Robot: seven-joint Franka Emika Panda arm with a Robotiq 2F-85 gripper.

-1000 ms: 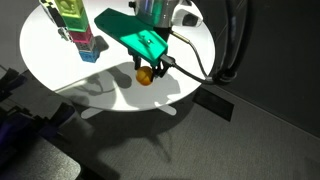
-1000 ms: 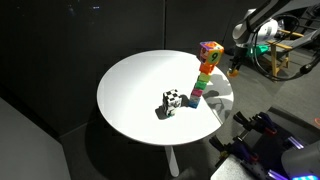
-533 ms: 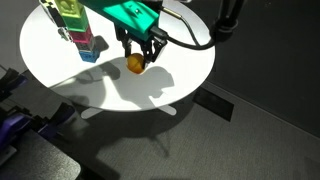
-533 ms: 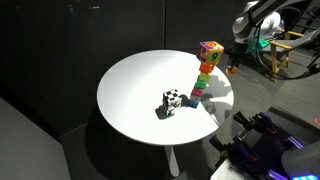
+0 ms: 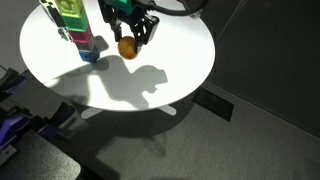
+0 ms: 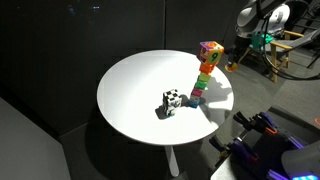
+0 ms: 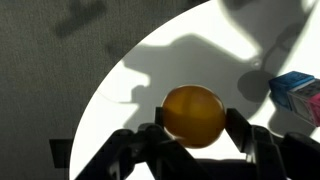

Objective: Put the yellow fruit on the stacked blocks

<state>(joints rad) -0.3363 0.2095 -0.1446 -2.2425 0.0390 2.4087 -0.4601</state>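
My gripper (image 5: 129,43) is shut on the yellow fruit (image 5: 127,47), a small round yellow-orange ball, and holds it in the air above the round white table (image 5: 170,60). In the wrist view the yellow fruit (image 7: 193,114) sits between both fingers (image 7: 243,132). The stacked blocks (image 5: 75,25) stand as a tall tower to the left of the gripper, green above, pink lower, blue at the base. The tower also shows in an exterior view (image 6: 205,70), with the gripper (image 6: 232,66) and fruit to its right at mid height. A blue block corner (image 7: 298,95) shows in the wrist view.
A black-and-white checkered cube (image 6: 173,101) lies on the table (image 6: 130,100) beside the tower's base. Dark floor surrounds the table. Dark equipment stands at the lower left (image 5: 25,140) and at the lower right (image 6: 265,150).
My gripper has risen and moved left toward the tower with the fruit held in it. Its shadow on the table has shifted away from it.
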